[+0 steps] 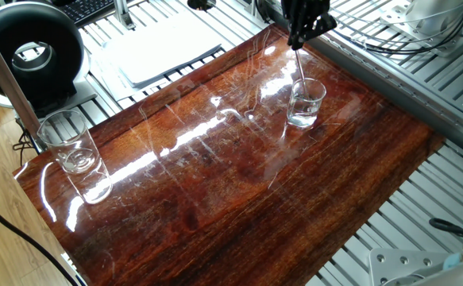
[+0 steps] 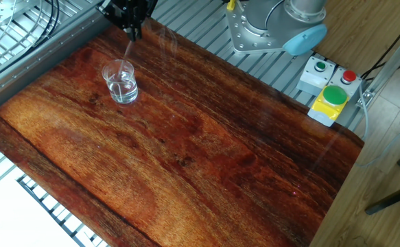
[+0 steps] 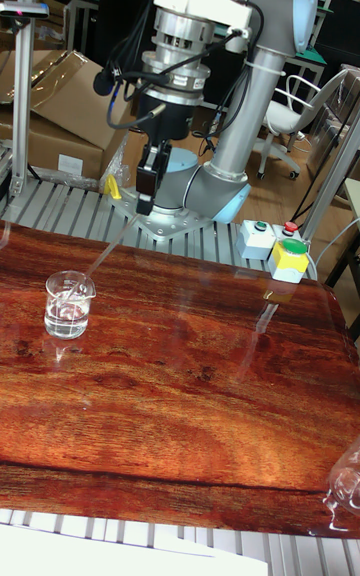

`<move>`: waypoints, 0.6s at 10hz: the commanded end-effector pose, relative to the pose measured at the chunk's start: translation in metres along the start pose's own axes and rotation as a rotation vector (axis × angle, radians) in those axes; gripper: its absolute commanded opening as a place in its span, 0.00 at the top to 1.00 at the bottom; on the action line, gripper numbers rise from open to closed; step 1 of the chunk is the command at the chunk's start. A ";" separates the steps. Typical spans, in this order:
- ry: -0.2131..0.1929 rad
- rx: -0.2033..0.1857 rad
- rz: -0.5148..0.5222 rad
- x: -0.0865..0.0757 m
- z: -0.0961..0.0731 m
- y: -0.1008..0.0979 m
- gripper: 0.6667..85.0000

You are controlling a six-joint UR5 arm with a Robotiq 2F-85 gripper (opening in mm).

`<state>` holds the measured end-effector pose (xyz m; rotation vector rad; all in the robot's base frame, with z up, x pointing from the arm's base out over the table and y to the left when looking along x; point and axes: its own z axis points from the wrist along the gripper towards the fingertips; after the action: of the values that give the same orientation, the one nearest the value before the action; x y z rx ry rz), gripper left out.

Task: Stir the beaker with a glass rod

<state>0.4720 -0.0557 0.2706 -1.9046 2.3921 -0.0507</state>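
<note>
The pincer [image 3: 146,198] is clenched on the top of the rod [image 3: 106,252], which slants down into the beaker [image 3: 69,306] at the left of the worktop [image 3: 200,406]. Stirring well likely means small, slow circles, tip kept in the liquid and off the glass walls.
</note>
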 end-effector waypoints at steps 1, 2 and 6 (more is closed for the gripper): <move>-0.070 -0.031 0.095 -0.020 -0.003 0.008 1.00; -0.074 -0.017 0.083 -0.023 -0.004 0.003 1.00; -0.003 0.041 -0.010 -0.002 -0.003 -0.010 1.00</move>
<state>0.4785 -0.0504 0.2731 -1.8712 2.3880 -0.0582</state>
